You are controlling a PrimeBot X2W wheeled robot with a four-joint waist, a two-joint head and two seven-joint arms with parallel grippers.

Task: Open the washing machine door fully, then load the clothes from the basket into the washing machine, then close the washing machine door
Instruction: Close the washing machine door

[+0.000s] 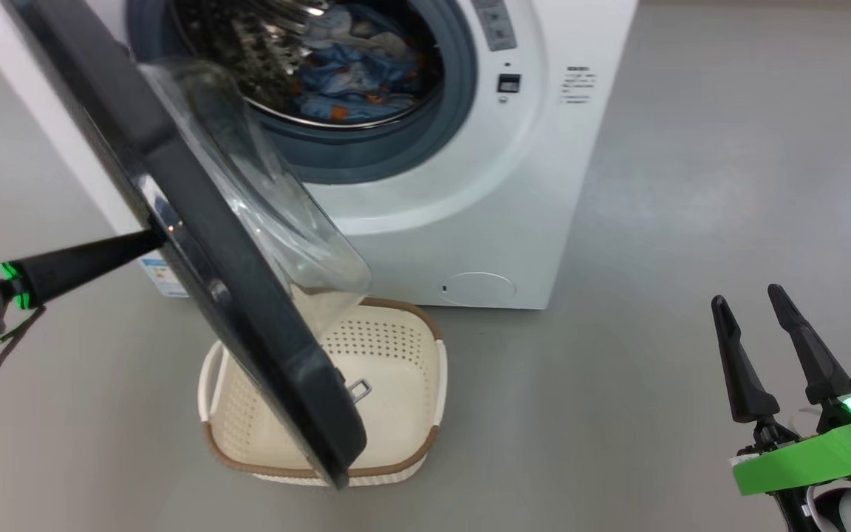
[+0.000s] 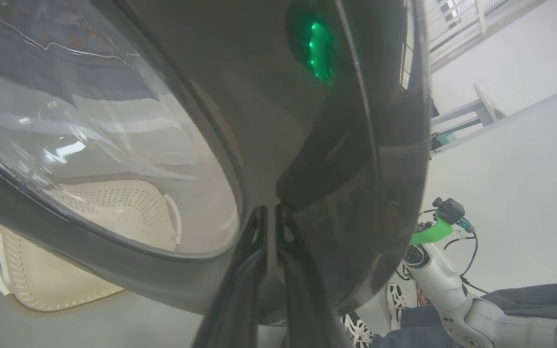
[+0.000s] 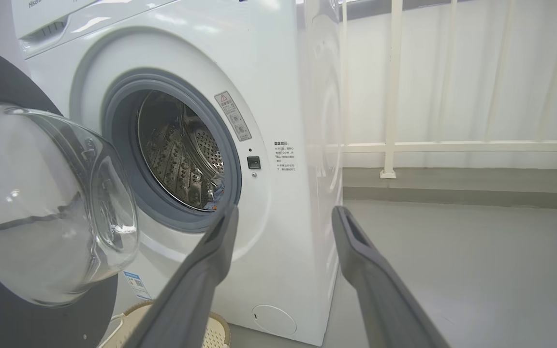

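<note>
The washing machine (image 1: 544, 148) stands at the top of the head view. Its door (image 1: 174, 192) is swung partly open, black rim toward me and glass bowl (image 1: 278, 222) facing the drum. The clothes (image 1: 351, 81), light blue with orange spots, lie inside the steel drum. The cream basket (image 1: 396, 347) sits on the floor below the door with nothing visible in it. My left gripper (image 1: 156, 238) is shut, its tip against the door's outer black face (image 2: 307, 145). My right gripper (image 1: 747, 297) is open with nothing between its fingers, low at the right, away from the machine.
Grey floor spreads to the right of the machine. In the right wrist view, a white railing (image 3: 394, 145) runs behind the machine. A person's shoe (image 2: 356, 331) and dark trouser leg (image 2: 525, 299) appear in the left wrist view beside my right arm (image 2: 433, 232).
</note>
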